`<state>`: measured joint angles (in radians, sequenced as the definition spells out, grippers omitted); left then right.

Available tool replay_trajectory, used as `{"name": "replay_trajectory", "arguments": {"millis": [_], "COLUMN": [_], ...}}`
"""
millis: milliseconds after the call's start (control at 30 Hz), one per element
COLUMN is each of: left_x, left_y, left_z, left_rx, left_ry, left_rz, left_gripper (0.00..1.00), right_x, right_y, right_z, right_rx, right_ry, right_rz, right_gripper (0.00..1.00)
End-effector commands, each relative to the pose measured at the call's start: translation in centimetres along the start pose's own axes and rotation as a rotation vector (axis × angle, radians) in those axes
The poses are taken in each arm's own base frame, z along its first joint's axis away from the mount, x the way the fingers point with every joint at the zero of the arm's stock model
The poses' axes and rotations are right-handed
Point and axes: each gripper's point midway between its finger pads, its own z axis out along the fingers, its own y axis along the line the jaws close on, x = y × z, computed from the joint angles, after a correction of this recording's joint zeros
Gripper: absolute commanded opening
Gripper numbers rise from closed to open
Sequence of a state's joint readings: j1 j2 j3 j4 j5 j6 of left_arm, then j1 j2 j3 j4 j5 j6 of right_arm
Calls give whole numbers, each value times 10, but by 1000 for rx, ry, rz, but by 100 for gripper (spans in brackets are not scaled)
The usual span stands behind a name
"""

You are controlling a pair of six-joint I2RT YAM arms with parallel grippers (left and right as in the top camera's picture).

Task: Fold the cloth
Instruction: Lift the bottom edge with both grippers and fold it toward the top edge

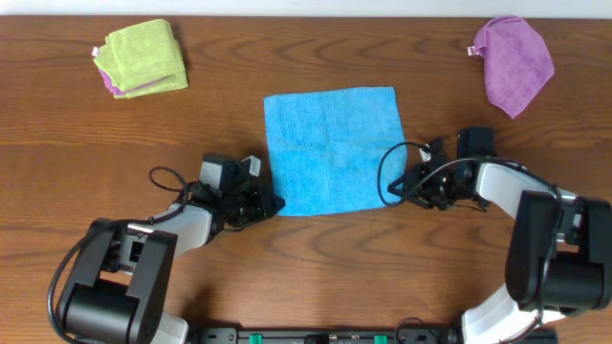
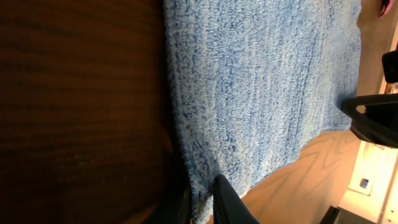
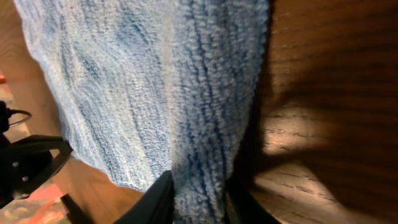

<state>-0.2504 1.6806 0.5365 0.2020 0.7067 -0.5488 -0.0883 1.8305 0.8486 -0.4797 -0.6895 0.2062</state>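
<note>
**Fig.** Cloth (image 1: 330,148) flat at centre of worktop (image 1: 306,272), near edge at 6 o'clock. L hand (image 1: 271,204) pinches cloth corner at 7 o'clock. R hand (image 1: 392,189) pinches corner at 5 o'clock, fabric ridged betw. its fingers. Step, as judged: carry near edge to 12 o'clock. Do well: raise both hands level, same pace, edge taut; match far corners before release.
</note>
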Motion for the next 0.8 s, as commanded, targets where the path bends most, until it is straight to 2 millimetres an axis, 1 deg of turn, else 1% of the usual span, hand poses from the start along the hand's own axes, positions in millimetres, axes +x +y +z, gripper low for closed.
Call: {"name": "replay_trajectory", "arguments": {"millis": [0, 33, 67, 133, 167, 333, 467, 533, 600, 667, 767], "left_x": [15, 14, 14, 12, 11, 3, -5, -13, -26, -42, -57], "left_y": [46, 45, 45, 43, 41, 25, 10, 0, -14, -29, -43], "left_z": [6, 6, 6, 6, 6, 8, 8, 7, 6, 3, 0], "left_rx": [-164, -163, -162, -154, -144, -72, -25, 5, 33, 64, 84], "left_ry": [2, 0, -1, -8, -9, -15, -15, -19, -36, -57, -82], "left_rz": [-56, -54, -53, -47, -49, -40, -21, -5, 18, 46, 73], "left_gripper": [16, 16, 14, 8, 6, 6, 6, 6, 6, 6, 6], "right_x": [53, 53, 54, 54, 54, 55, 51, 49, 44, 36, 25], "right_y": [-79, -79, -79, -79, -79, -79, -75, -72, -67, -60, -52], "right_z": [22, 22, 22, 22, 22, 21, 18, 15, 10, 4, -2], "right_rx": [327, 327, 327, 328, 327, 329, 330, 332, 334, 333, 331], "right_ry": [147, 147, 147, 148, 148, 157, 163, 172, 182, 188, 178], "right_rz": [84, 85, 85, 86, 86, 92, 96, 101, 99, 94, 87], "right_gripper": [28, 27, 21, 2, 2, 2, 2, 1, 2, 1, 2]}}
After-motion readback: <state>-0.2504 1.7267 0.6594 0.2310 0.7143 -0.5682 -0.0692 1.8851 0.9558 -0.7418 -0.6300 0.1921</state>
